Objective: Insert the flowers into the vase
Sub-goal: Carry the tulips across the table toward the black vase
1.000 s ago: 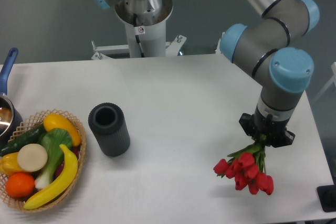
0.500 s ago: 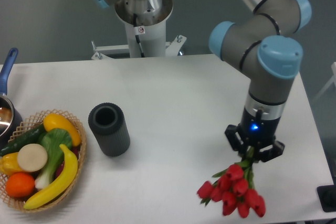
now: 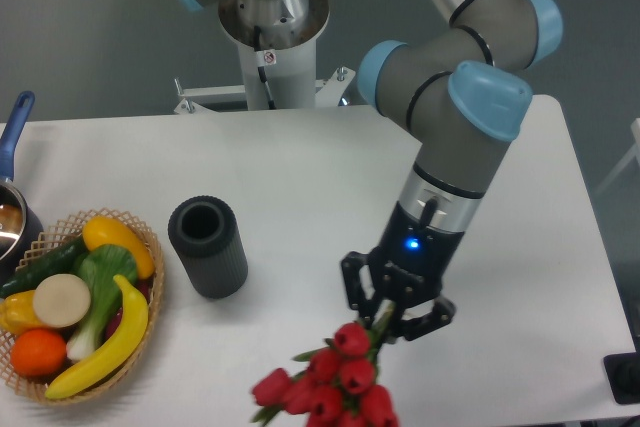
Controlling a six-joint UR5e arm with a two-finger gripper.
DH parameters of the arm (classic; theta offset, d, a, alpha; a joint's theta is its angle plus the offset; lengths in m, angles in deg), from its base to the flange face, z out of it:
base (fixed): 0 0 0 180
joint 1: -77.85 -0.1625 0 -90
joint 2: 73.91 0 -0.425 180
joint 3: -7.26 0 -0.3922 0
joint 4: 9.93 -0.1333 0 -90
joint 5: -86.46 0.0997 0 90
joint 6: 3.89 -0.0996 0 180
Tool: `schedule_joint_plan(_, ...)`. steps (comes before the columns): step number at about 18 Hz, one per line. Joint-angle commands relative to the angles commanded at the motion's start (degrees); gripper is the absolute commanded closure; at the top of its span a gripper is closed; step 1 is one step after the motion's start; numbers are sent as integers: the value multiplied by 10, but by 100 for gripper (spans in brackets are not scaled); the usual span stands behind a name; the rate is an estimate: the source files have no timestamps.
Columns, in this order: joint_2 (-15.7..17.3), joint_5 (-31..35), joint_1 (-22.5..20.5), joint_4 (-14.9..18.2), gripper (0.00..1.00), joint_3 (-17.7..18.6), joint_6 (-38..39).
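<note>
White tabletop [image 3: 300, 177] fills most of the view, backed by a grey wall, with the arm's pedestal [image 3: 270, 42] at the far edge. Directly below the gripper [image 3: 392, 309], toward the near edge, hang the flowers [image 3: 330, 392]: their stems run up between the black fingers, and the red heads spread out down and to the left of it, reaching the bottom border of the picture. The fingers are clenched on the stems, gripping the bunch near its tied end; a small blue light glows on the wrist just above. Buds are deep red, packed in a loose cluster, with thin green stems and a leaf tip showing between them; whether they touch the table cannot be told. Well to the left of the gripper and slightly farther back stands the vase [image 3: 208, 246], a dark grey ribbed cylinder, upright, its round mouth open upward. Farther left still sits a wicker basket [image 3: 150, 292] of toy vegetables and fruit, and a blue-handled pot [image 3: 12, 202] at the frame edge.
</note>
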Motion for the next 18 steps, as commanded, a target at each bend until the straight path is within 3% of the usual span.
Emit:
schedule_joint_plan(6,22,-146,-12,-24,96,30,6)
schedule_joint_plan(8,47,-197,-25,-27,96,53,4)
schedule_joint_plan(12,90,-254,-33,-28,96,105,-3)
schedule_joint_plan(18,165,-289,-33,-28,96,180,-14)
